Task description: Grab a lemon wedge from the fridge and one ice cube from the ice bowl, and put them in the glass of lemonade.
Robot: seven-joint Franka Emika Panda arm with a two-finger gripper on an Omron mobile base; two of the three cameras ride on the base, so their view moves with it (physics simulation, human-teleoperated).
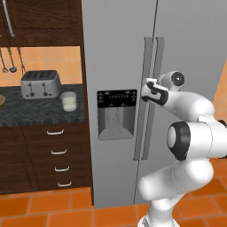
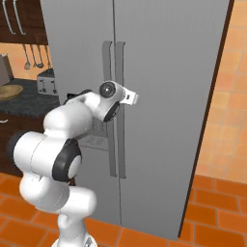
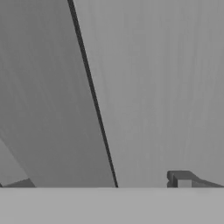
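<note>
Two long handles (image 1: 148, 97) run down the middle of the fridge (image 1: 119, 53), and they make the landmark here. Nearest, the fingers (image 1: 146, 91) stand wide apart with nothing between them, right at the handles and about level with the top of the dispenser recess (image 1: 116, 114); whether a tip already touches a handle I cannot tell. In the hand view one dark fingertip (image 3: 180, 179) rises before the flat grey door, the door seam running slantwise past it. Both doors look shut, so the lemon wedge is judged to be inside, out of sight. A handle is stiff, smooth and probably slippery, so the hold should go squarely round the bar near mid-height, and the door will likely pull heavy on its hinge. Farther off, left of the handles, the counter (image 1: 40, 113) carries the glass (image 1: 68, 101), fragile and liquid-filled, beside the toaster (image 1: 41, 84). Beyond that, the tan bowl (image 2: 9, 91) sits at the counter's far left.
</note>
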